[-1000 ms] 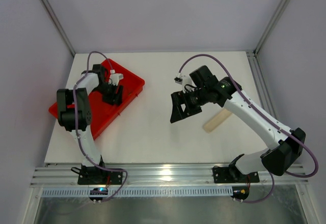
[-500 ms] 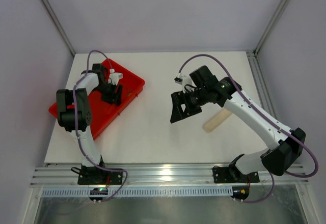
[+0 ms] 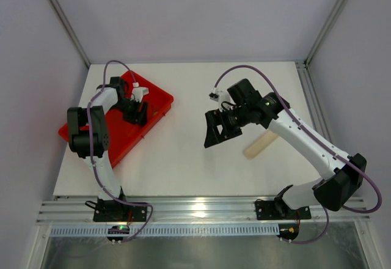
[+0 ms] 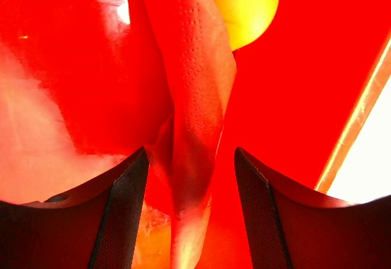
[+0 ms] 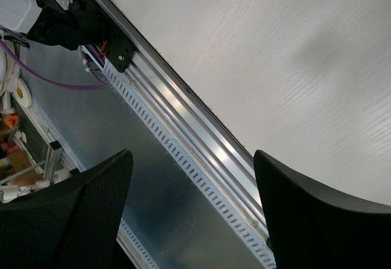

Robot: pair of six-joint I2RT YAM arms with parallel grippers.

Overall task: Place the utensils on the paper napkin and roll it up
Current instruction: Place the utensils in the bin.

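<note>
In the left wrist view the red paper napkin stands up in a crumpled ridge from the red tray. My left gripper is open astride that ridge, which lies close to the left finger with a gap on the right. From above, the left gripper is low over the tray, where I cannot tell napkin from tray. The pale tan utensils lie on the white table to the right. My right gripper hangs open and empty to their left, above the table.
A yellow round thing lies in the tray beyond the napkin. The tray's raised rim runs along the right. The right wrist view looks past its fingers at the table's near edge and the slotted metal rail.
</note>
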